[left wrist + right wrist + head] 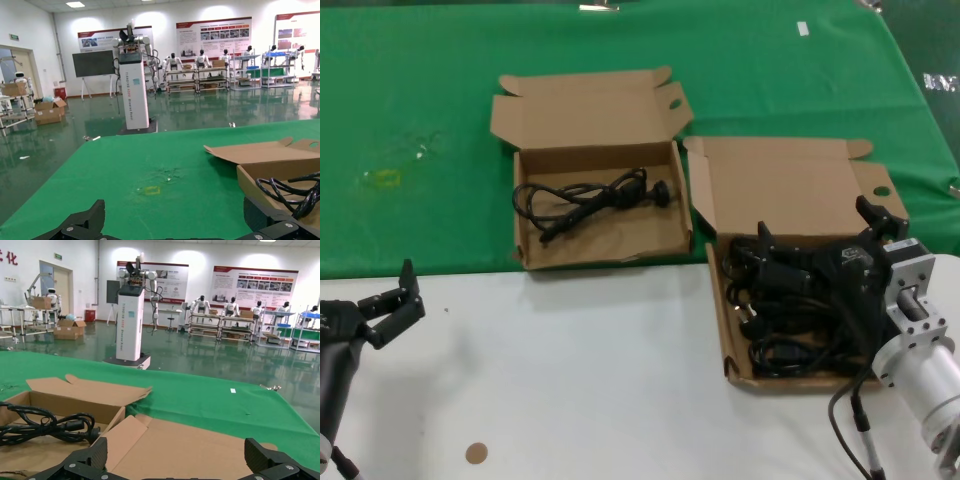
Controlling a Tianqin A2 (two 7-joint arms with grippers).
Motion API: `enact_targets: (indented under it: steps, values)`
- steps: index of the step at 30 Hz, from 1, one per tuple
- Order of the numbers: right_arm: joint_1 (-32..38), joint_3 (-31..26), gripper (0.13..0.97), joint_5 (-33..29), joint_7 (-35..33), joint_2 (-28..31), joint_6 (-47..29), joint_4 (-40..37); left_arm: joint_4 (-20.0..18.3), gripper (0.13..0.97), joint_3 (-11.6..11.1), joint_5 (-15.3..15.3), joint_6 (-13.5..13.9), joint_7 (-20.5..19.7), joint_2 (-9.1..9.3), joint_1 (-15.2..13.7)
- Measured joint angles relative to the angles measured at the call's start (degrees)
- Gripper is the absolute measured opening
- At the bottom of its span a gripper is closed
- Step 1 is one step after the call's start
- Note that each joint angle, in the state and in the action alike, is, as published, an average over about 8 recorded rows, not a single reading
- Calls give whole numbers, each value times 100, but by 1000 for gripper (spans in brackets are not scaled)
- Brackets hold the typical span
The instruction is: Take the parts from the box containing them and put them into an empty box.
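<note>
The box with straight rims (pixel 719 300) stands at the right and holds several black power cords (pixel 790 335). My right gripper (pixel 818 230) is open and empty, hovering just over these cords; in the right wrist view (pixel 177 460) its fingers frame that box's lid flap (pixel 200 445). The box with the wavy front rim (pixel 590 262) stands in the middle and holds one cord (pixel 590 195), also seen in the right wrist view (pixel 50 427) and left wrist view (pixel 295 190). My left gripper (pixel 392 300) is open and empty at the left, above the white table.
A green cloth (pixel 420 100) covers the far half of the table, with a yellow mark (pixel 385 178) at the left. The near half is white table (pixel 570 370) with a small brown disc (pixel 476 453). Both lid flaps stand open at the back.
</note>
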Motion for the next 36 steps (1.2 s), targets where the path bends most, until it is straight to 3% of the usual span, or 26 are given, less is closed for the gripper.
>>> enact_targets:
  steps: [36]
  values:
    - [0, 0, 966, 0, 0, 0, 0, 0, 0, 966, 0, 0, 0, 0, 0, 0]
